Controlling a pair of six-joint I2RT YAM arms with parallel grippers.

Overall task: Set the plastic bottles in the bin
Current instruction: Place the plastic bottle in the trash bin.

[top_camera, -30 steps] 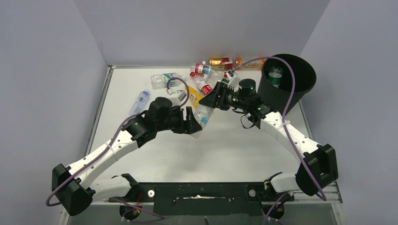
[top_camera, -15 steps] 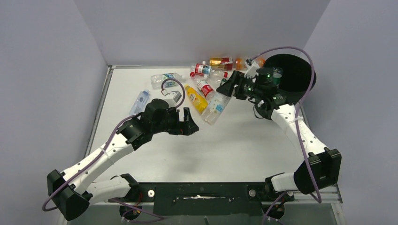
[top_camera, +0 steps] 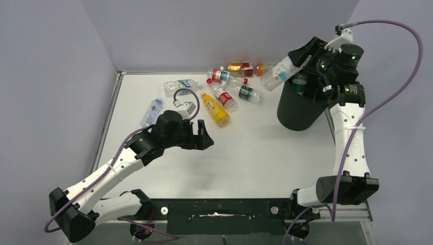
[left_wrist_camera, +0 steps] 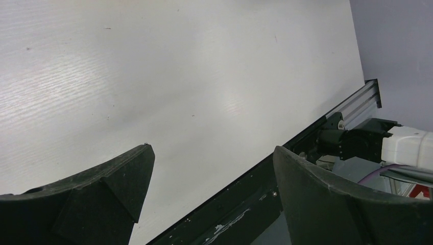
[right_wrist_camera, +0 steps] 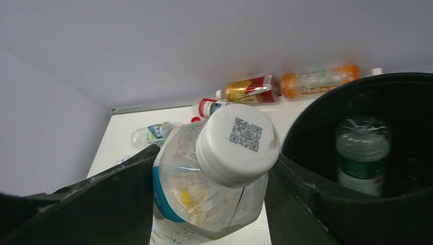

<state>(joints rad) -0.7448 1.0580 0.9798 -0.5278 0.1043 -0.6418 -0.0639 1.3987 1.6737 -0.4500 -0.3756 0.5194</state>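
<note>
My right gripper (top_camera: 295, 64) (right_wrist_camera: 214, 159) is shut on a clear plastic bottle (top_camera: 277, 72) (right_wrist_camera: 209, 178) with a blue label and a white cap, held in the air by the near rim of the black bin (top_camera: 301, 108) (right_wrist_camera: 408, 102). A green-labelled bottle (right_wrist_camera: 363, 153) stands inside the bin. More bottles lie at the back of the table: a yellow one (top_camera: 215, 108), a red-labelled one (top_camera: 222, 95) and a green-labelled one (top_camera: 248, 93). My left gripper (top_camera: 200, 133) (left_wrist_camera: 212, 149) hangs open and empty over bare table.
Other bottles lie along the back wall, among them an orange one (top_camera: 261, 66) (right_wrist_camera: 319, 80) and a red-and-gold one (top_camera: 241, 66) (right_wrist_camera: 251, 89). Two clear bottles (top_camera: 178, 86) (top_camera: 151, 111) lie at the back left. Grey walls close off three sides.
The left gripper opened, let go of the clear bottle and drew back. The right arm carried that bottle from mid-table up and right to the bin's rim.
</note>
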